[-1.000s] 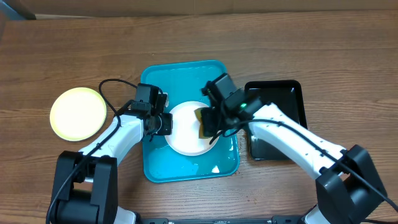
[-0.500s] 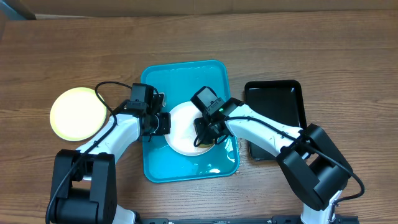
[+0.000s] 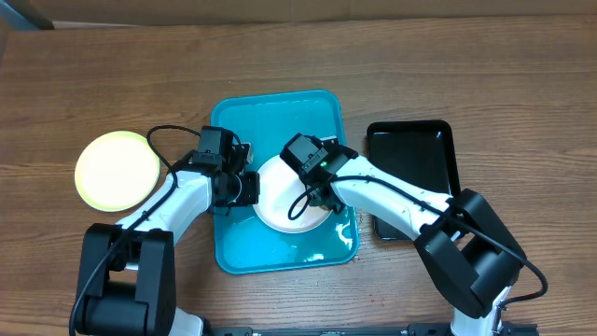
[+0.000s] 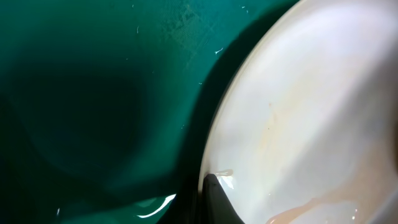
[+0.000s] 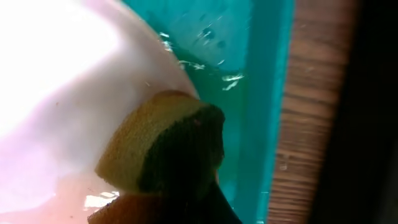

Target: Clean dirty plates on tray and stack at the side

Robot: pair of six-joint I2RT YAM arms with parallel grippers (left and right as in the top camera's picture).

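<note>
Right now my left pincer [image 3: 244,187] is pressed together on the left rim of the white plate [image 3: 275,203], which lies inside the turquoise tray [image 3: 280,117]. From my left wrist I see one dark fingertip [image 4: 214,198] sitting right on that rim, with the plate's pale surface filling the right side of the view and the tray floor spreading out to the left. A faint orange smear [image 4: 298,208] runs across the plate near the bottom edge of that view.

My right pincer [image 3: 315,194] is pinching a sponge [image 5: 155,143], yellow on one face and dark green on the other. The sponge is pressed against the right part of the white plate, close to its edge. Under the sponge, the plate carries a thin pinkish-orange film. Beyond the plate's edge the tray floor looks wet, with small bright glints on it. Past the tray's raised rim I can see the wooden desk [image 3: 466,75].

From overhead, both my arms reach into the tray from the near side, one at each side of the plate. A pale yellow-green plate [image 3: 117,170] lies flat on the desk to the left of the tray, apart from it. A black tray [image 3: 415,154] sits on the desk just to the right of the turquoise one.
</note>
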